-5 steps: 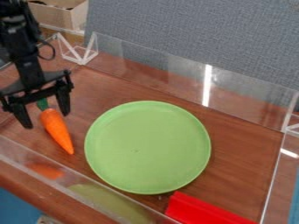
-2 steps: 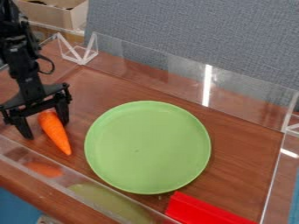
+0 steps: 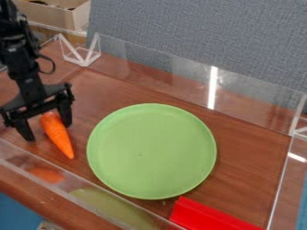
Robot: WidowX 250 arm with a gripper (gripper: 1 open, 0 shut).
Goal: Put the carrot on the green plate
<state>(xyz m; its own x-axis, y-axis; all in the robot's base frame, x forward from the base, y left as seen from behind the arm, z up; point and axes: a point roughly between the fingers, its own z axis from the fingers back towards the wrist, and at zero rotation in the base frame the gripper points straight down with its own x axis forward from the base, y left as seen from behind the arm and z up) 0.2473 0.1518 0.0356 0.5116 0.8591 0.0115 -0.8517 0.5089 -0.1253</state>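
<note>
The orange carrot lies on the wooden table at the left, its dark green stem end pointing up toward the gripper. My gripper hangs straight down over the carrot's upper end, open, with one black finger on each side of it. The fingers reach down to about the table. The large round light-green plate lies flat in the middle of the table, just right of the carrot, with nothing on it.
A flat red block lies at the front right, close to the plate. Clear acrylic walls ring the table. Cardboard boxes stand behind at the back left.
The gripper has come down and slightly left, and now straddles the carrot's top a bit lower than before. It stayed open. The carrot and plate have not moved.
</note>
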